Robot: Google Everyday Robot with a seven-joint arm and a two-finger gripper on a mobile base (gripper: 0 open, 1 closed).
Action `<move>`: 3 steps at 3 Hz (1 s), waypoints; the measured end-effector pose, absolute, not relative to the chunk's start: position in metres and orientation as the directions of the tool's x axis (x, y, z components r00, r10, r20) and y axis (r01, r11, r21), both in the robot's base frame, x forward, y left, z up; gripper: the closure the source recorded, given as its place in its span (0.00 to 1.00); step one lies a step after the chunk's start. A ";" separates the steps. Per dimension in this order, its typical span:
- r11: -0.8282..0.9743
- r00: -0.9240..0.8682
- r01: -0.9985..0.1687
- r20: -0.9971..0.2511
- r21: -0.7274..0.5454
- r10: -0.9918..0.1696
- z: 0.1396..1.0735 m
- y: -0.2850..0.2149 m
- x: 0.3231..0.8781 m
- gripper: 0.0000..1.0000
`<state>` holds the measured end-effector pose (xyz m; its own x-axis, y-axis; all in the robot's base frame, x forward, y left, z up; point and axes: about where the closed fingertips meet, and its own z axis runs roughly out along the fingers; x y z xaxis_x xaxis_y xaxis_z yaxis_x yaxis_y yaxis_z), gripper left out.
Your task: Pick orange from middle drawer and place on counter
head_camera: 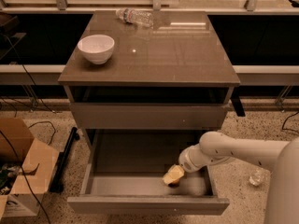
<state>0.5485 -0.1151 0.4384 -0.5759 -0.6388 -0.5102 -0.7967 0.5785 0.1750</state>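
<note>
The middle drawer [126,157] is pulled out, and its grey-brown floor shows. My gripper [173,175] reaches in from the right on the white arm [233,150] and hangs low over the drawer floor near the front right. The orange shows on the drawer floor at the gripper tip; a small dark patch lies under it. The counter [163,50] is the glossy top slab above, well behind and above the gripper.
A white bowl [96,48] stands on the counter's left side and a clear plastic bottle [135,17] lies at its back edge. An open cardboard box [18,171] sits on the floor to the left. A closed drawer front [149,115] overhangs the back of the open drawer.
</note>
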 end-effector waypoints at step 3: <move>0.635 -0.666 -0.739 -0.389 0.225 -0.637 0.379 -0.117 0.530 0.25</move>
<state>0.5295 -0.1169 0.3786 -0.6658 -0.6366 -0.3891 -0.7389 0.6351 0.2252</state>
